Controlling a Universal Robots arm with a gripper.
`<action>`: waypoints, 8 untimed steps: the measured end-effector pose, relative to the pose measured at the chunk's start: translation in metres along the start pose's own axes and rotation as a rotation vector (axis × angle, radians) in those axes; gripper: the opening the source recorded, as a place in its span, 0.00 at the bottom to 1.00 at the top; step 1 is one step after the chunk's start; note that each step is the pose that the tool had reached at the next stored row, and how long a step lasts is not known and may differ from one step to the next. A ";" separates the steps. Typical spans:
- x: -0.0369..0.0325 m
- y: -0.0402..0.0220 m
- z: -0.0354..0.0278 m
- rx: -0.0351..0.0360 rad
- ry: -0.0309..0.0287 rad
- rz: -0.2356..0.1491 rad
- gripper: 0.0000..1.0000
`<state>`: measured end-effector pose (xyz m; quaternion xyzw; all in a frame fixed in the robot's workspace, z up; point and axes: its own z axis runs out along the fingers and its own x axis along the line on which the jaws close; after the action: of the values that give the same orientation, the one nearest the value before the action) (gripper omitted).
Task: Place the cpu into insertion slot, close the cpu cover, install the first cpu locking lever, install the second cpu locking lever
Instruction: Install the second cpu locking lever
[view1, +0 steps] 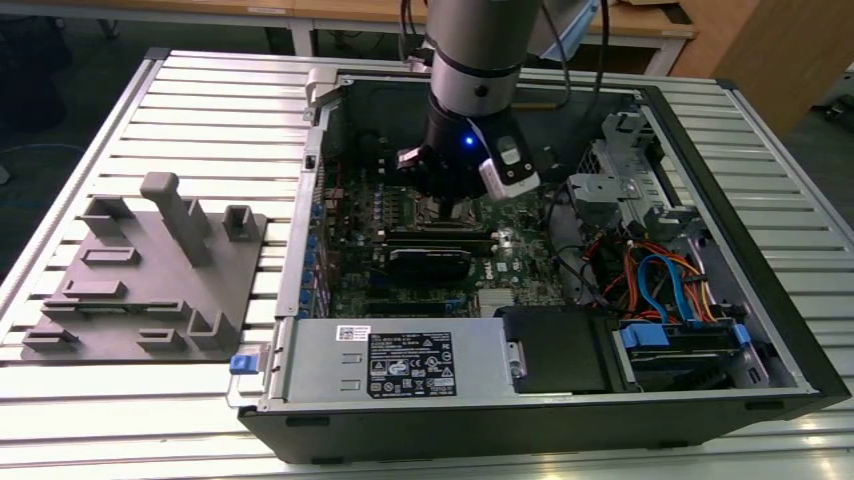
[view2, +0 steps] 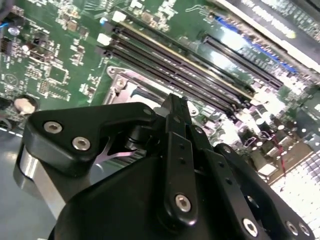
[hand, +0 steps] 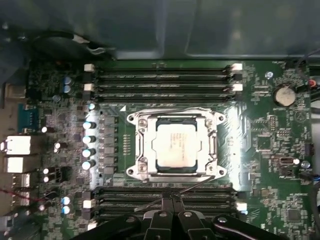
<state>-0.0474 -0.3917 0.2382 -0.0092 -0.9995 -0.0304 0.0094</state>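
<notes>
In the first wrist view the cpu (hand: 177, 145) lies pale and square in the insertion slot (hand: 134, 120), with the silver cpu cover (hand: 144, 150) lying flat around it. One thin wire locking lever (hand: 170, 108) runs along the socket's far edge. A second wire lever (hand: 180, 190) slants away from the socket's corner toward my fingertips. My gripper (hand: 172, 200) is shut with nothing in it, just beside the socket, over the memory slots. The second wrist view has the black gripper (view2: 176, 102) with its tips together near the socket's frame (view2: 125, 85). In the exterior view the gripper (view1: 447, 192) hangs low inside the case.
Long black memory slots (hand: 160, 75) flank the socket on two sides. The open computer case (view1: 747, 200) holds a power supply (view1: 400, 360), drive cages and cable bundles (view1: 654, 280). A grey fixture plate (view1: 147, 270) lies at the exterior view's left on the slatted table.
</notes>
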 end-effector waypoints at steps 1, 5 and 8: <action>0.0017 -0.0008 0.0002 -0.0005 0.0001 -0.001 0.11; 0.0084 -0.0022 0.0020 -0.0098 0.0008 -0.011 0.11; 0.0086 -0.0044 0.0045 -0.0148 0.0020 -0.014 0.11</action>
<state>-0.0562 -0.3956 0.2336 -0.0024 -0.9992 -0.0379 0.0102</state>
